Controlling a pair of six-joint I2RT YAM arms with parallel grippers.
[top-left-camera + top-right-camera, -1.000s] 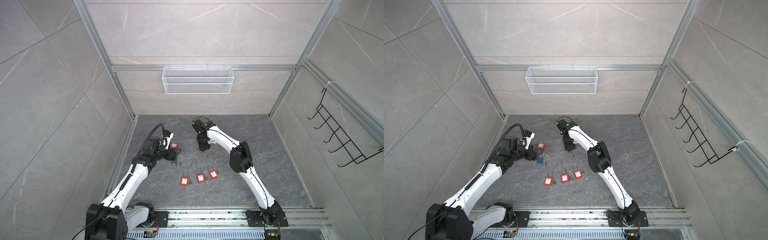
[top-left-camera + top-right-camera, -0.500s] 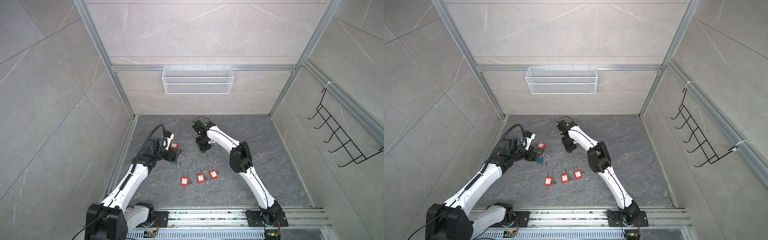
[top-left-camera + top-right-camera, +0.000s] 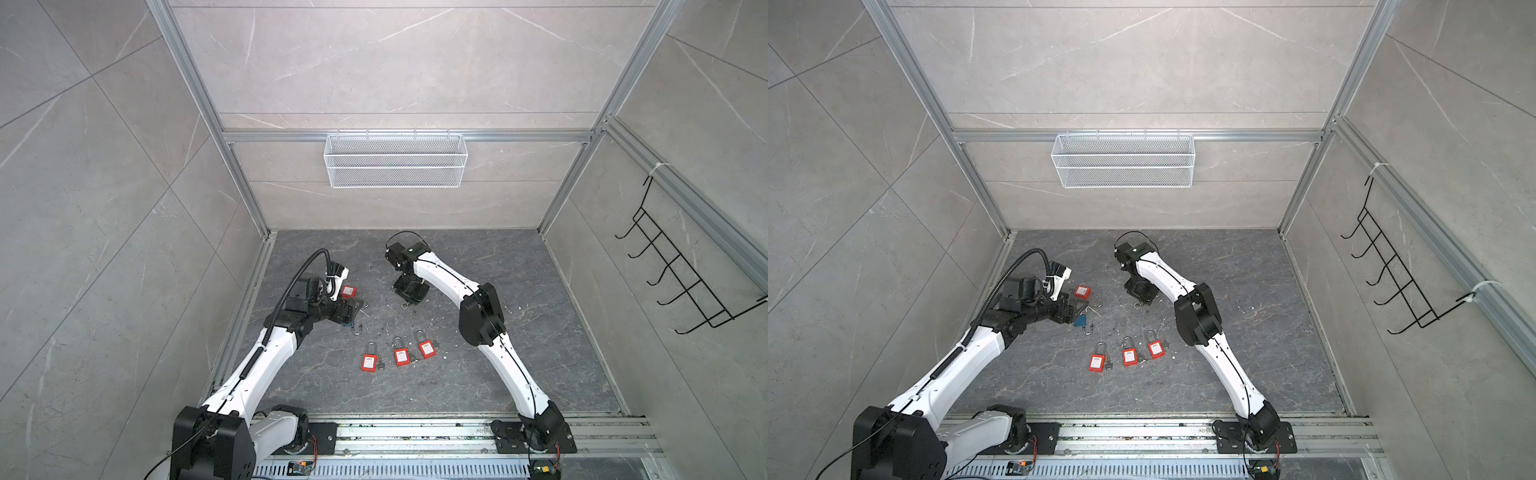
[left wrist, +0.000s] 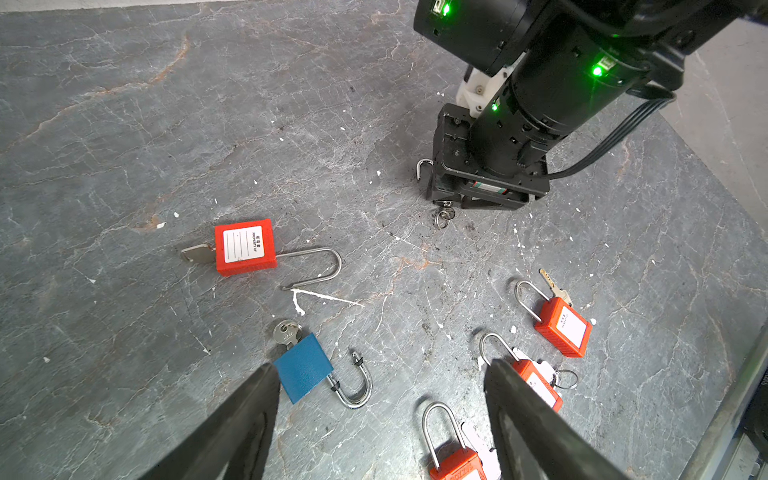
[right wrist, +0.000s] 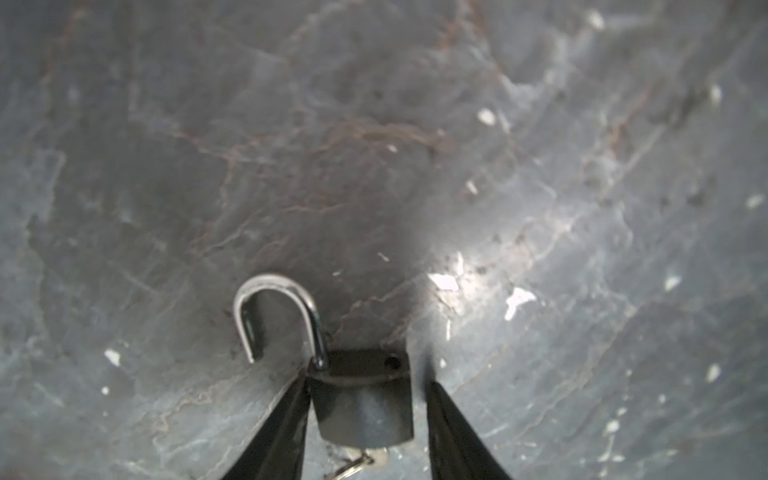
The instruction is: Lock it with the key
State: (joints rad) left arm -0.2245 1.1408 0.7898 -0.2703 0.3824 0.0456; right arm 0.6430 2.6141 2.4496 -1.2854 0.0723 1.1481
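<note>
Grey stone-patterned table [image 3: 478, 374] in a tiled cell: six padlocks, task judged about half done.
Nearest, toward 6 o'clock of the table's middle, a row of three red padlocks [image 3: 401, 356] lies with shackles seated; these look finished. At 10 o'clock from that row the left end effector [image 4: 382, 365] hovers released and empty, fingers spread above the blue padlock [image 4: 303, 368], whose shackle stands unlatched. Just beyond lies the long-shackled red padlock [image 4: 245, 247], likewise open. At 12 o'clock from the row the right end effector [image 5: 369, 379] straddles the dark padlock [image 5: 365, 399]. One finger touches the padlock's body and the other shows a sliver of gap, so it is not clenched. The shackle is swung out and the key [image 5: 376, 455] sits at the base. Bare table runs toward 3 and 12 o'clock, while the side wall [image 3: 232, 257] crowds 9 o'clock. Farthest, the wire basket [image 3: 395, 160] hangs well clear.
</note>
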